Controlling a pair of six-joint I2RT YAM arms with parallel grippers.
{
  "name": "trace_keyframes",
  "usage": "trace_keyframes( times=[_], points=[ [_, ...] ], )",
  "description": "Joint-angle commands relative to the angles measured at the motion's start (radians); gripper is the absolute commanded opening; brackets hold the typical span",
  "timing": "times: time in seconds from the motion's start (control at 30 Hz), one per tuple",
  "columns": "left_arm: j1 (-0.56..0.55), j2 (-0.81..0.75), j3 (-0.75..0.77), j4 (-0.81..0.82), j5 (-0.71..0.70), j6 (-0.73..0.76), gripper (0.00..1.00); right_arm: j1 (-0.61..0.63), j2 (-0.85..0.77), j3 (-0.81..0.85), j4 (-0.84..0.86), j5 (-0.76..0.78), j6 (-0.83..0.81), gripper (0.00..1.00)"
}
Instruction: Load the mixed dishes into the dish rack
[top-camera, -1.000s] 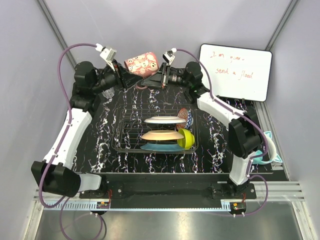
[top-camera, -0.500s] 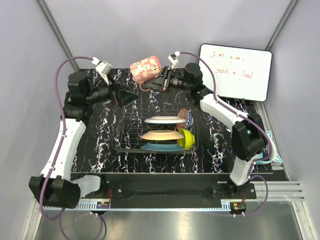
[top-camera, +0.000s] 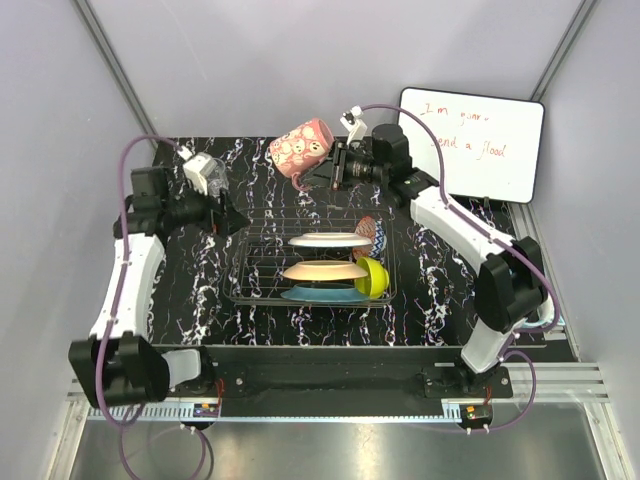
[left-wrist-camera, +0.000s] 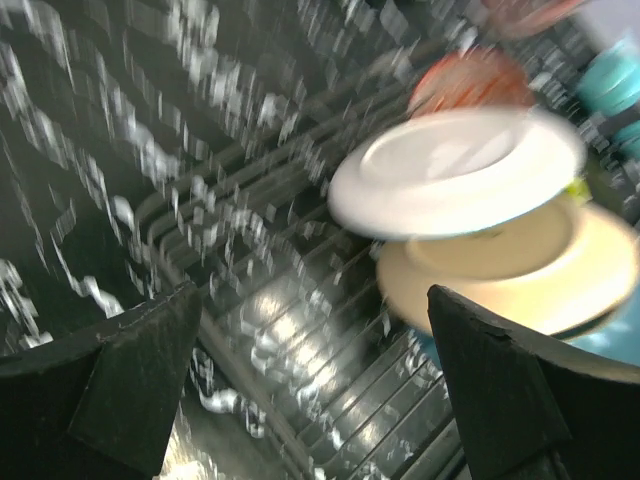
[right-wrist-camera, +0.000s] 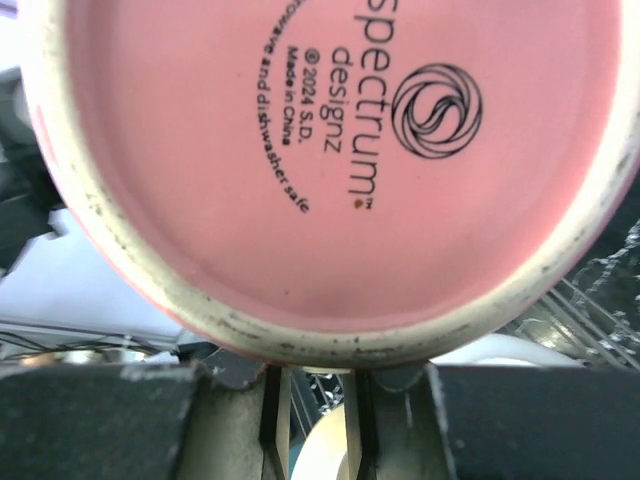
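Well, the dish rack (top-camera: 258, 262) sits about mid-bench and is already well loaded. Three plates are stacked with gaps between them along its right half: the white plate (top-camera: 330, 241) farthest back, the peach plate (top-camera: 323, 271) in the middle and the teal plate (top-camera: 318, 294) nearest the arms. The lime-green bowl (top-camera: 372, 277) stands on edge at the rack's right end, and the red-white patterned bowl (top-camera: 367, 228) is tucked in behind it. The rack's left half is bare wire.

The pink mug (top-camera: 300, 147) is up in the air over the far edge of the bench, beyond the rack. It is tipped on its side with its base facing the right gripper (top-camera: 328, 168), which is clamped on it. The left gripper (top-camera: 228, 215) hangs just left of the rack, its jaws spread wide with nothing between them.

The bench (top-camera: 200, 290) is black with white veining. A whiteboard (top-camera: 470, 143) with red writing leans at its far right corner, and pale grey walls close it in.
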Motion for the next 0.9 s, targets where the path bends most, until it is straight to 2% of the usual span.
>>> trace_keyframes(
  times=[0.0, 0.1, 0.23, 0.33, 0.47, 0.63, 0.8, 0.87],
  points=[
    [0.013, 0.069, -0.072, -0.032, -0.15, 0.119, 0.99, 0.0, -0.149, 0.106, 0.029, 0.036, -0.152, 0.0],
    [0.06, 0.091, -0.102, -0.036, -0.176, 0.188, 0.99, -0.002, -0.145, 0.124, -0.012, 0.039, -0.172, 0.0],
    [0.202, 0.158, -0.061, -0.042, -0.168, 0.202, 0.99, -0.002, -0.122, 0.153, -0.052, 0.033, -0.197, 0.0],
    [0.261, 0.187, -0.046, -0.054, -0.196, 0.268, 0.99, 0.0, -0.105, 0.173, -0.094, 0.032, -0.206, 0.0],
    [0.272, 0.197, -0.104, -0.059, -0.297, 0.471, 0.99, 0.009, -0.09, 0.196, -0.127, 0.035, -0.226, 0.0],
    [0.162, 0.12, -0.237, -0.105, -0.389, 0.656, 0.99, 0.049, -0.062, 0.256, -0.224, 0.07, -0.293, 0.0],
    [0.016, 0.071, -0.293, -0.109, -0.409, 0.652, 0.99, 0.162, 0.058, 0.396, -0.432, 0.189, -0.454, 0.0],
    [-0.01, 0.083, -0.283, -0.086, -0.398, 0.598, 0.99, 0.184, 0.1, 0.449, -0.476, 0.228, -0.487, 0.0]
  ],
)
